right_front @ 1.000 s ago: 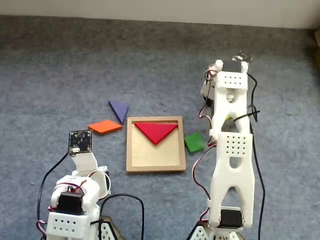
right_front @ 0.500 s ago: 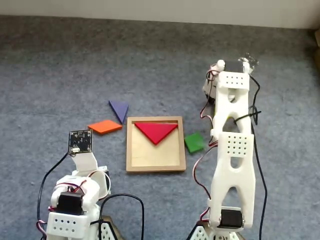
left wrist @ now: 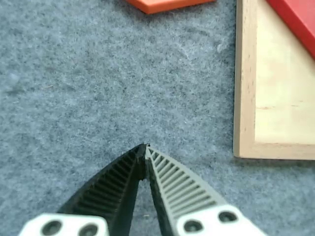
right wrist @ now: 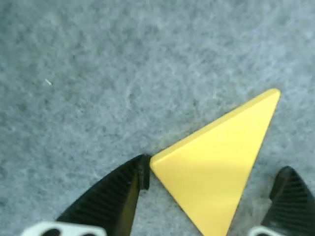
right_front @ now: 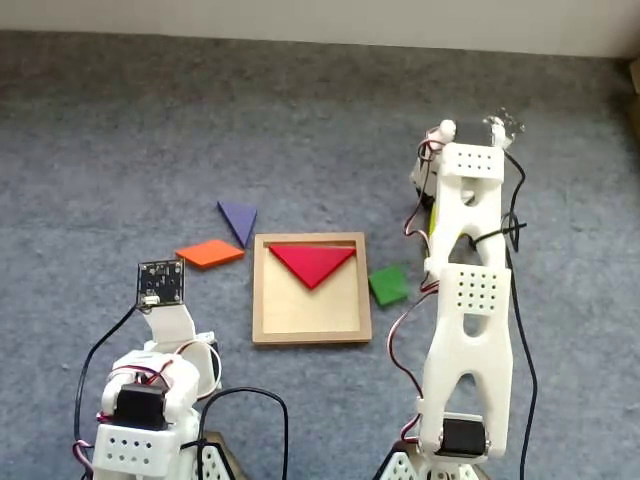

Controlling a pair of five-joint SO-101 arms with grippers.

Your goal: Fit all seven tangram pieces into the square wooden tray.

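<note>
The square wooden tray (right_front: 262, 300) lies mid-table with a red triangle (right_front: 312, 262) in its far half. A green square (right_front: 388, 285) sits just right of it. A purple triangle (right_front: 238, 220) and an orange parallelogram (right_front: 209, 253) lie off its far left corner. In the right wrist view my right gripper (right wrist: 215, 167) is open around a yellow triangle (right wrist: 221, 157) on the carpet, one fingertip (right wrist: 142, 169) touching its corner. My left gripper (left wrist: 145, 148) is shut and empty, low over the carpet beside the tray's edge (left wrist: 244, 88), with the orange parallelogram (left wrist: 170, 4) beyond it.
Grey carpet covers the whole table. The right arm (right_front: 465, 230) stretches far out to the right of the tray; the left arm (right_front: 160, 300) is folded back at the near left. A wall edge runs along the far side.
The right arm's wrist has shifted slightly to the right and nearer. The left arm and the pieces have not moved.
</note>
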